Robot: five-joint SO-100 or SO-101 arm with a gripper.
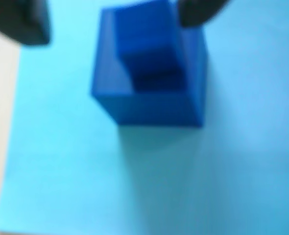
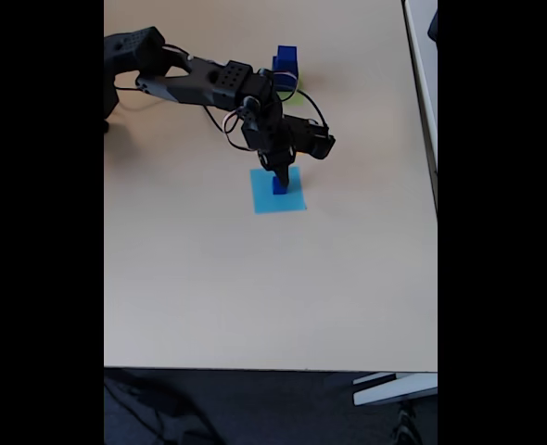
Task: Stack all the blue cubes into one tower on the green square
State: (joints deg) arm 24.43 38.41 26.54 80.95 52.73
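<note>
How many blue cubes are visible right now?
2, possibly more. One sits on the light-blue square under the pincer: blue cube. Another blue mass behind the arm may be stacked cubes; too small to tell.

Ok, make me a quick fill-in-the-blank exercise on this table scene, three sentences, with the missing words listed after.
1. In the wrist view, the blue cube under the gripper sits on a flat square coloured light ____.
2. In the fixed view, the arm reaches in from the picture's upper ____ side.
3. In the fixed view, other blue cubes stand at the ____ edge of the table, beyond the arm.

Missing words: blue; left; far
</note>
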